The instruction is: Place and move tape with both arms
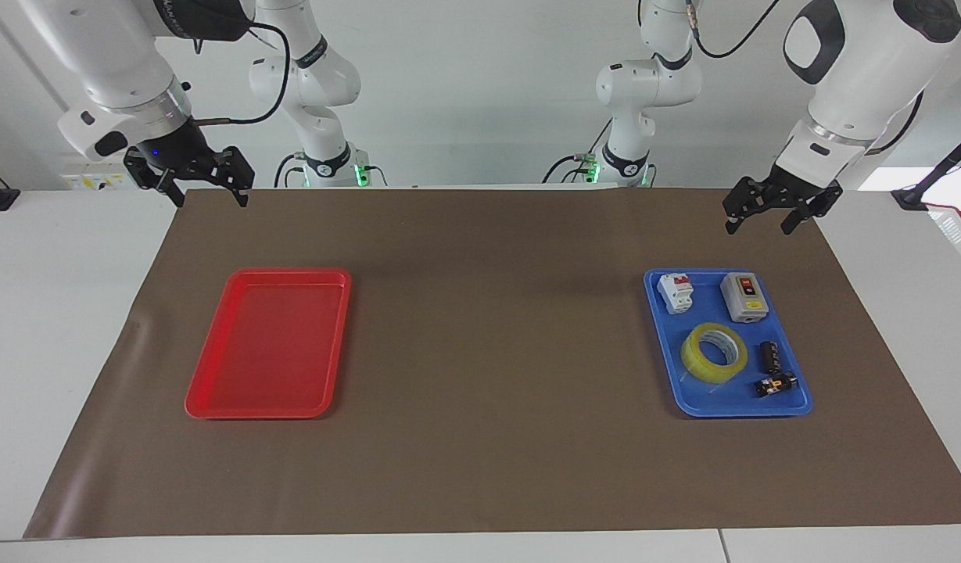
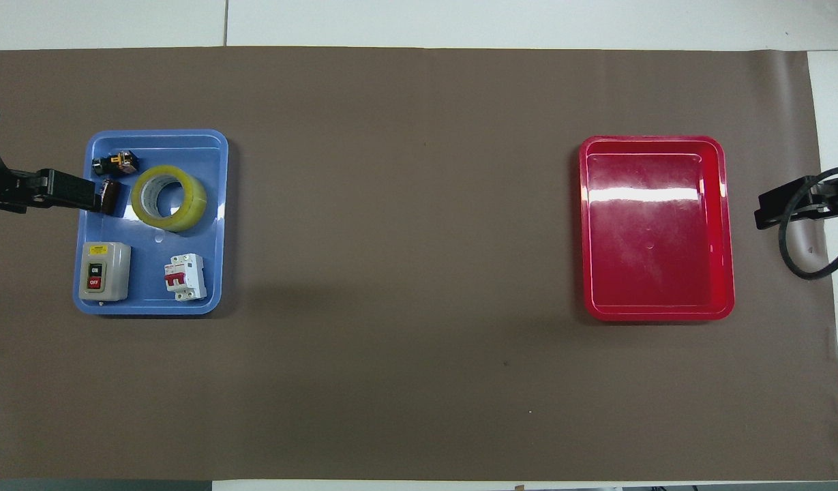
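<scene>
The tape [image 1: 694, 357], a yellow roll with a white core, lies flat in the blue tray [image 1: 730, 411] at the left arm's end of the table. In the overhead view the tape [image 2: 191, 204] sits in the part of the blue tray [image 2: 218, 225] farther from the robots. My left gripper [image 1: 759, 227] hangs open in the air over the brown mat by that tray, holding nothing and apart from the tape. From above, the left gripper [image 2: 84, 198] overlaps the tray's outer edge. My right gripper [image 1: 211, 200] hangs open and empty above the mat's edge at the right arm's end, also seen as the right gripper [image 2: 766, 215].
A red tray [image 1: 265, 344] with nothing in it lies at the right arm's end. The blue tray also holds a grey switch box [image 1: 744, 297], a white circuit breaker [image 1: 675, 292] and two small dark parts [image 1: 769, 356]. Two smaller white arms [image 1: 324, 156] stand at the robots' edge of the table.
</scene>
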You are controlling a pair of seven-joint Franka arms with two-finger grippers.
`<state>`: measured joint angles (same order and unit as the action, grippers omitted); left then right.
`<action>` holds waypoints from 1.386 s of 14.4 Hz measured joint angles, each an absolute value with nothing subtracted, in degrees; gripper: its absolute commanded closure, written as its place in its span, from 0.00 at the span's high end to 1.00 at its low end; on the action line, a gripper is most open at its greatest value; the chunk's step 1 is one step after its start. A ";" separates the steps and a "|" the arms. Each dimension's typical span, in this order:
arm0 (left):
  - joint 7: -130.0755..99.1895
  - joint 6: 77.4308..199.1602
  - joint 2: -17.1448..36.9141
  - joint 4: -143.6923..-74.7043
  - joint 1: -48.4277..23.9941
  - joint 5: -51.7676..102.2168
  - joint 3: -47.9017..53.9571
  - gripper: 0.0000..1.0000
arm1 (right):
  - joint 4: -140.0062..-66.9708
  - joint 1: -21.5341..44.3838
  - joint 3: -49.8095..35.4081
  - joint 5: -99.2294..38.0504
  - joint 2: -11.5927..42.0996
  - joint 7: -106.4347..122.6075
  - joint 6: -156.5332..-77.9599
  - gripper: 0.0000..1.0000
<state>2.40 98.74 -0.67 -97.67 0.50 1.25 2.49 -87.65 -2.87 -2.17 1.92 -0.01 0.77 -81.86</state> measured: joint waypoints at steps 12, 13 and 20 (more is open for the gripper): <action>1.99 127.95 14.56 -108.83 5.60 1.25 2.38 0.77 | -87.65 -2.88 -2.17 1.92 -0.01 0.77 -81.86 1.00; 1.78 128.98 15.42 -109.21 5.57 1.25 2.46 0.77 | -87.65 -2.88 -2.17 1.92 -0.01 0.77 -81.86 1.00; 1.26 130.98 18.16 -110.69 5.54 1.25 2.59 0.10 | -87.65 -2.88 -2.17 1.92 -0.01 0.77 -81.86 1.00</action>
